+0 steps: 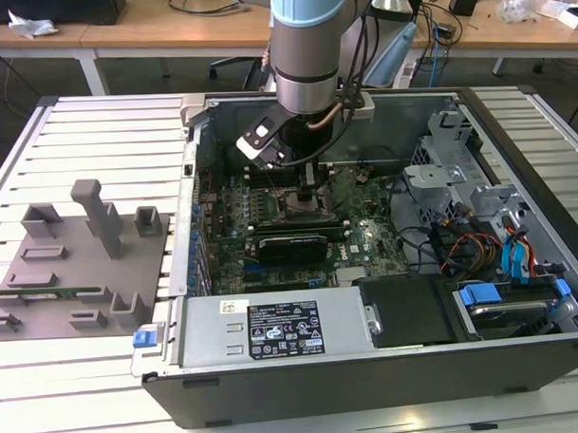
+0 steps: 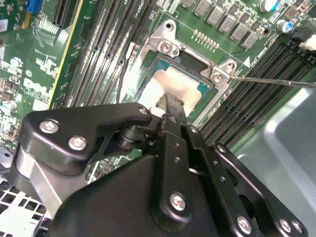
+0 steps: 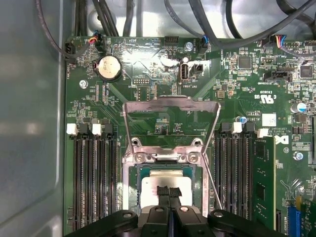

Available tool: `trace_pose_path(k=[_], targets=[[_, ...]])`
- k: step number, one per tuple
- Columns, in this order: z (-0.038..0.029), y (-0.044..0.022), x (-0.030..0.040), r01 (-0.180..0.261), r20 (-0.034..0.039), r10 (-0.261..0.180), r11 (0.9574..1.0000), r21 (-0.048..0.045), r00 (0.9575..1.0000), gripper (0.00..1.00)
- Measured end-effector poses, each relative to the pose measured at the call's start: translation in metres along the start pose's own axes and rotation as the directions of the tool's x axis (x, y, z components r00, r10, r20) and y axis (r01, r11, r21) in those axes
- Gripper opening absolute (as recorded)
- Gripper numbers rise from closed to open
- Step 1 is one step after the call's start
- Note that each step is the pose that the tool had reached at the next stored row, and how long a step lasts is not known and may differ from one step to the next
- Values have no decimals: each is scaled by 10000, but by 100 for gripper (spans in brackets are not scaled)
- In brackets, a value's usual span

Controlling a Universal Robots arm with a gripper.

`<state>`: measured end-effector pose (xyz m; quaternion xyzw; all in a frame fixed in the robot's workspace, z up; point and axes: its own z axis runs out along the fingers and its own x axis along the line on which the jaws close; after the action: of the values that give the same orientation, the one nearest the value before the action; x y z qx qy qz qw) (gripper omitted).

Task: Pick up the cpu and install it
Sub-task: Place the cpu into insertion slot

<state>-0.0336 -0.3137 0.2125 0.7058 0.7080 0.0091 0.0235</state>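
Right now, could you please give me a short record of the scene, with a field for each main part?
gripper: shut, tips at the cpu's top; contact unclear
cpu: flat in the socket, silvery side up
load plate: raised open
computer case: open, arm reaching inside
fixture plate: outside the case, at the exterior view's left

Exterior view stands back and high, looking down into the open computer case [image 1: 387, 299]. Both wrist views hang close over the processor socket [image 3: 165, 157] [image 2: 165, 47], the first straight down, the second slanting past the gripper [image 2: 171, 102].
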Motion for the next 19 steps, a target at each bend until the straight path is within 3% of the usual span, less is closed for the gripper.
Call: trace_pose_path(k=[14, 17, 19], targets=[[88, -4, 2, -24, 0, 24, 10000, 1, 10000, 11], [77, -2, 4, -25, -15, 25, 10000, -7, 10000, 11], [22, 0, 2, -24, -4, 24, 10000, -1, 10000, 11]])
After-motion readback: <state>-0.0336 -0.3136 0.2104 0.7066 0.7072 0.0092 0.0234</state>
